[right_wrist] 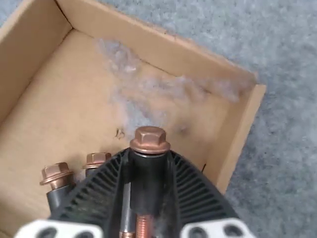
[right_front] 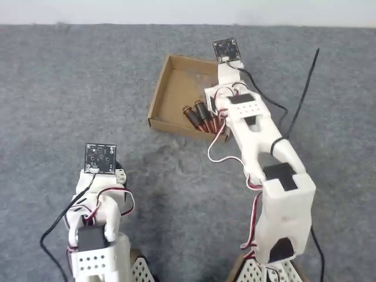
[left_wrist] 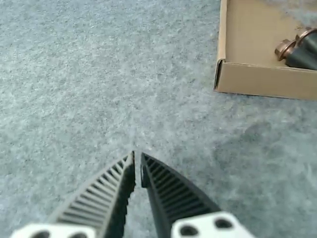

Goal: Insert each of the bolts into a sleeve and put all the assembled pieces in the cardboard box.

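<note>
grey carpet (right_front: 70,88) throughout — left hand (left_wrist: 137,157) closed, right hand (right_wrist: 148,154) clamped on a sleeved bolt (right_wrist: 150,140) over the cardboard box (right_wrist: 163,49).

White printed shells are seen on the left arm (right_front: 97,247) and the right arm (right_front: 258,135), with black servo blocks set in. Red, white and black wires are looped along the links. A square black camera board (right_front: 101,158) is mounted at each wrist. The left hand (left_wrist: 137,158) and right hand (right_wrist: 148,158) are formed of black ribbed fingers (left_wrist: 168,193) on white bases with screw holes.
</note>
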Available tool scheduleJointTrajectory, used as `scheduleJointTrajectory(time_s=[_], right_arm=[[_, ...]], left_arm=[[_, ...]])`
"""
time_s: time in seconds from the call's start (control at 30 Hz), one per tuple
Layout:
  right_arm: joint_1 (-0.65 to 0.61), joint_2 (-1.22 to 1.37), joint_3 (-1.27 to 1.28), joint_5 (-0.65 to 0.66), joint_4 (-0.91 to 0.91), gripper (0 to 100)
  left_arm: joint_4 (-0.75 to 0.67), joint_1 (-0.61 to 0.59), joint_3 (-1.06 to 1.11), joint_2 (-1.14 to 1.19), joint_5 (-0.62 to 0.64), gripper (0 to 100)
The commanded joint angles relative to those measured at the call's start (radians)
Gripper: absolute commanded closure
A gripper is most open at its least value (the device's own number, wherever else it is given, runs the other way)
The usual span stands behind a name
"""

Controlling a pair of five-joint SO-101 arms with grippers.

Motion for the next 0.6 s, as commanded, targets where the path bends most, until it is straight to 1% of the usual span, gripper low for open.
scheduleJointTrajectory(time_s=[0.0,0.07,0.27,0.4,0.57], right_arm=[[-0.004,-0.015,-0.107,-0.029,0.062,89.4],[-0.004,-0.016,-0.114,-0.026,0.085,85.7],[0.005,-0.090,-0.106,-0.028,0.105,85.5],[0.019,-0.180,-0.106,-0.029,0.213,85.5],[0.044,-0.305,-0.106,-0.029,0.410,85.5]], left_arm=[[-0.029,-0.003,-0.013,-0.015,-0.011,98],[-0.029,-0.003,-0.013,-0.015,-0.011,98],[-0.029,-0.003,-0.013,-0.015,-0.011,98],[-0.029,-0.003,-0.013,-0.015,-0.011,98],[-0.032,-0.003,-0.013,-0.015,-0.011,98]])
